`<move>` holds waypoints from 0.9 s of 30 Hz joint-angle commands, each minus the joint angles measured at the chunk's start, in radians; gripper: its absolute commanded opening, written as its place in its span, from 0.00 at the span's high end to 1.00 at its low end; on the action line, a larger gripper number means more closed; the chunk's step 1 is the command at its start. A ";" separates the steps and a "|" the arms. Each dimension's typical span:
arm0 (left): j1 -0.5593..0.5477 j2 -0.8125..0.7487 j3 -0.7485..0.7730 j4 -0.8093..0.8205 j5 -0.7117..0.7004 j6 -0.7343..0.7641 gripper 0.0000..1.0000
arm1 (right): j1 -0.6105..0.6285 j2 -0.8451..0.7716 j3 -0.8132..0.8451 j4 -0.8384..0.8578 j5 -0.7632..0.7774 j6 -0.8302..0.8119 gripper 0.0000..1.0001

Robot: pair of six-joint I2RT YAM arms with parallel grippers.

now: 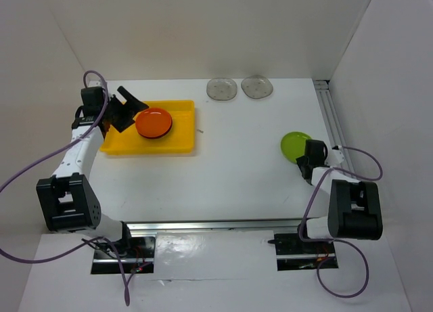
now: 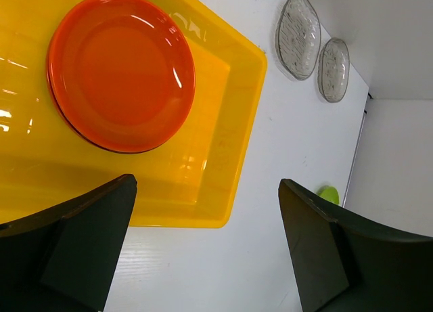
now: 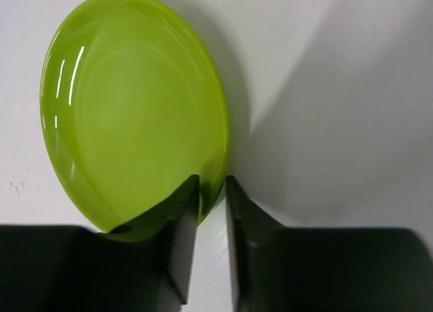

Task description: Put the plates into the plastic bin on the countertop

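The right gripper (image 3: 212,190) is closed down to a narrow slit, its two fingers pinching the near rim of a lime green plate (image 3: 135,109). The rest of the plate spreads ahead and to the left of the fingertips over the white countertop (image 1: 237,183). Whether the plate's far edge rests on the surface cannot be told.

The left gripper (image 2: 206,220) stands wide open and holds nothing. Its left finger (image 2: 88,244) is over the near wall of the yellow bin (image 2: 223,163), and its right finger is over bare countertop beside the bin. Ahead of it, inside the bin, lies an orange plate (image 2: 122,68) with a dark rim showing beneath it. Farther ahead and to the right, two clear plates (image 2: 298,36) lie side by side near the back wall.
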 commanded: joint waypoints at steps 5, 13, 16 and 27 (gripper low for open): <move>-0.002 0.005 0.032 0.011 0.024 0.020 0.01 | -0.010 0.146 0.031 -0.137 -0.086 -0.019 0.91; -0.164 0.005 0.041 0.049 0.053 0.069 0.01 | 0.000 0.131 0.057 -0.055 -0.161 -0.030 1.00; -0.295 0.005 0.032 0.092 0.055 0.092 0.01 | 0.087 0.020 0.057 0.000 -0.186 -0.059 1.00; -0.550 0.115 0.063 0.080 -0.014 0.136 0.01 | 0.394 0.005 0.195 0.267 -0.531 -0.277 1.00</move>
